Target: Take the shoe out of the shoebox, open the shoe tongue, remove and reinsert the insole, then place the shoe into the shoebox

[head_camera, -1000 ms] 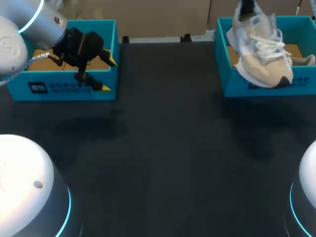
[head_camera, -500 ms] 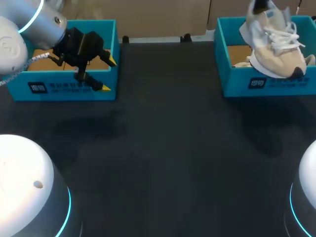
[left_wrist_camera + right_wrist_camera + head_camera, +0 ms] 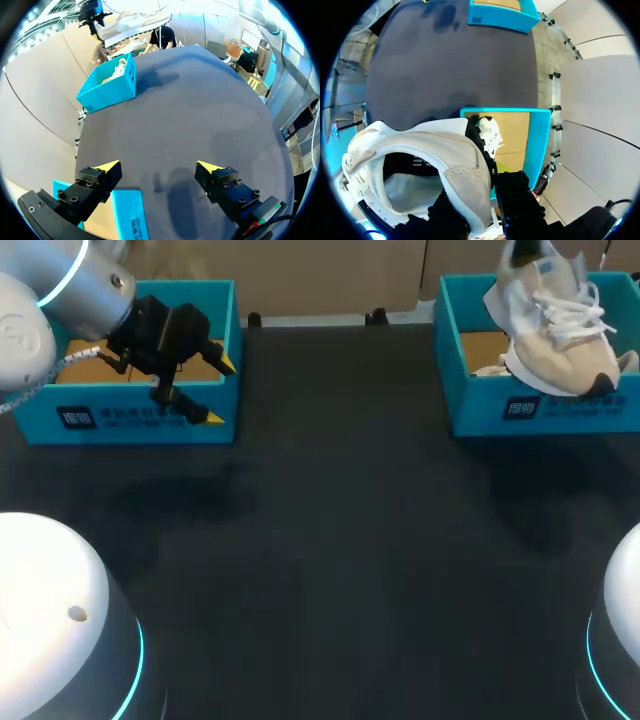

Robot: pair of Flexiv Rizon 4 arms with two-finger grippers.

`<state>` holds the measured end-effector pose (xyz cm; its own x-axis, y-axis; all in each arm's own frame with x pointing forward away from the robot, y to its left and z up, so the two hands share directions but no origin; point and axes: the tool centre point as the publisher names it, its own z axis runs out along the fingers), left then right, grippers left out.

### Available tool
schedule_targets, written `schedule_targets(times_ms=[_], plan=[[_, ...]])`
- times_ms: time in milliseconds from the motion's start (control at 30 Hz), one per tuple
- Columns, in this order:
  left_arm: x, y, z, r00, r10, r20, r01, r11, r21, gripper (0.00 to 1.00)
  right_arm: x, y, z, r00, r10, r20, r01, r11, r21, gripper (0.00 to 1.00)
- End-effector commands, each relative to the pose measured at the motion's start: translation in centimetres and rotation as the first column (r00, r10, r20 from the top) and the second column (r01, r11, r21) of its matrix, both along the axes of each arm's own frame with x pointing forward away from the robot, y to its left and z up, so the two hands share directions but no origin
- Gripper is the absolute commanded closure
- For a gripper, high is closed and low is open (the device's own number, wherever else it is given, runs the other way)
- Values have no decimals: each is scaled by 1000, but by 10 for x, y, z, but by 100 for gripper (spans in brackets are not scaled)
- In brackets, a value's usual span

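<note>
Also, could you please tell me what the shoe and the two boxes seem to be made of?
The shoe looks like matte beige suede or fabric with white textile panels and woven laces. The right shoebox and left shoebox look like cardboard: matte teal walls, plain brown floors inside.

White shoe (image 3: pixel 427 142) in right end effector (image 3: pixel 482 210), above teal shoebox (image 3: pixel 540 145)

Left arm (image 3: pixel 75 290) enters from the upper left. Left gripper (image 3: pixel 216 390) sits just right of it in the upper left, jaws wide apart, nothing between the yellow tips. Right gripper (image 3: pixel 486 204) is at the top right edge of the head view, mostly cut off. Its wrist view shows black fingers (image 3: pixel 517 200) clamped on either side of the shoe (image 3: pixel 445 155) heel collar.
</note>
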<state>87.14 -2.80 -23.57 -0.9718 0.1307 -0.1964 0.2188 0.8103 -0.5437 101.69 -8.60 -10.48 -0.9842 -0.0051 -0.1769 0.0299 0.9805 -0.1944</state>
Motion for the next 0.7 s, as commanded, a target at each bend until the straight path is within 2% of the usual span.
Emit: schedule_targets(times_ms=[33,267,467,700], plan=[[0,0,0,1000,0,0,0,1000,2,0,1,0,2,1000,0,-3,0,1000,-1,100],[0,0,0,1000,0,0,0,1000,2,0,13,-14,-10,1000,-6,8,6,1000,4,100],[0,0,0,1000,0,0,0,1000,2,0,32,-29,-15,999,24,23,-24,1000,14,100],[0,0,0,1000,0,0,0,1000,2,0,55,-59,-24,999,44,28,-45,999,8,100]])
